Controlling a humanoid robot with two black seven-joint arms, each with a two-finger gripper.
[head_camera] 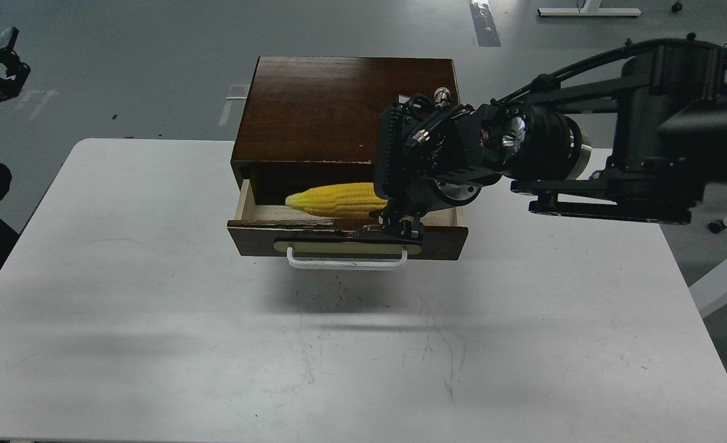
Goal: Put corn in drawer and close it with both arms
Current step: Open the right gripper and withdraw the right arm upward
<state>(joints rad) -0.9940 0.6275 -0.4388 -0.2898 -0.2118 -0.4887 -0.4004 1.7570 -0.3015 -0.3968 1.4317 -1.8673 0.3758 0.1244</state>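
The yellow corn [337,199] lies nearly level over the open drawer [348,241], tapered end to the left, low between the drawer's walls. My right gripper [398,225] is opening at the corn's stem end and reaches down at the drawer's right half; its body hides that end. The drawer sticks out of the dark wooden box [345,111], with its white bar handle [346,263] facing me. My left gripper [3,64] is at the far left edge, away from the box; whether it is open does not show.
The box stands at the far middle of the white table [154,307]. My right arm [615,154] crosses above the table's right rear. Grey floor lies beyond the table.
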